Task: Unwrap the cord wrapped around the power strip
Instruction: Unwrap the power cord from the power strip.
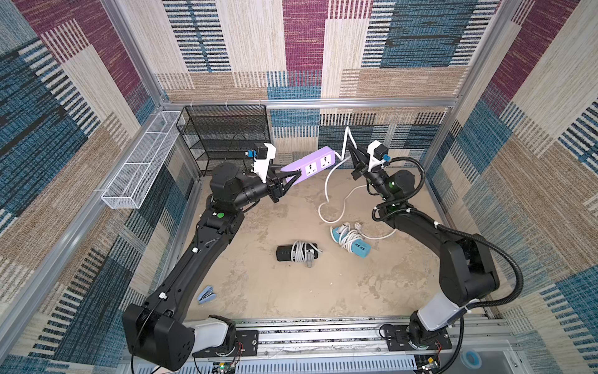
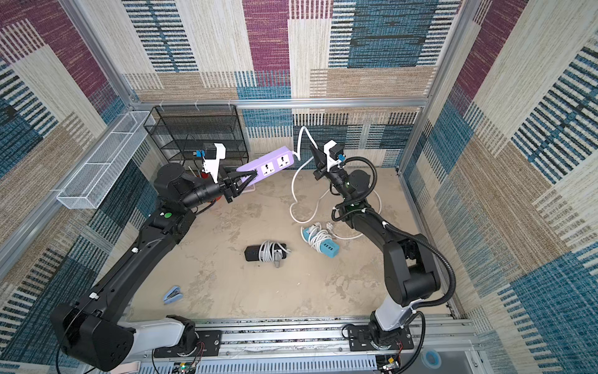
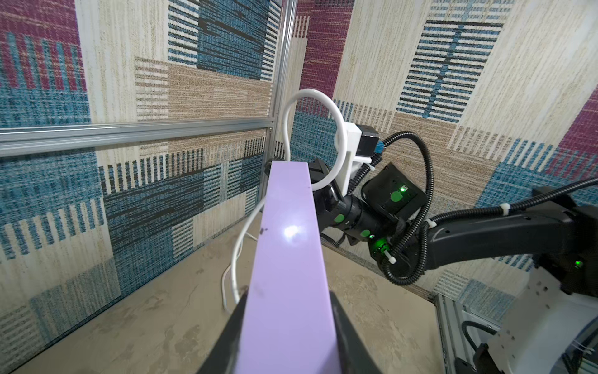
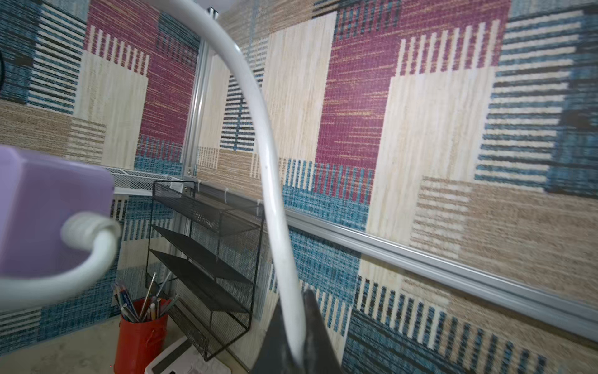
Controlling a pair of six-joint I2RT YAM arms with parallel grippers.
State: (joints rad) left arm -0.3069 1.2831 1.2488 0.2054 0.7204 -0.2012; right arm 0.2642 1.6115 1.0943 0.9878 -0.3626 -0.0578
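Left gripper point(image 1: 296, 176) holds strip point(image 1: 312, 163), right gripper point(image 1: 351, 151) cord point(image 1: 326, 189)

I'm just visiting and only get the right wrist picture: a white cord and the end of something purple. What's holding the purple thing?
Observer: The left jaws are shut on it; it's a purple power strip, held above the table.
Operator: Any cord wound round it?
Observer: None that I can see; the white cord leaves its end and trails loose over the table.
Operator: Anything else there?
Observer: A black strip and a blue strip, each lying wrapped in its cord.
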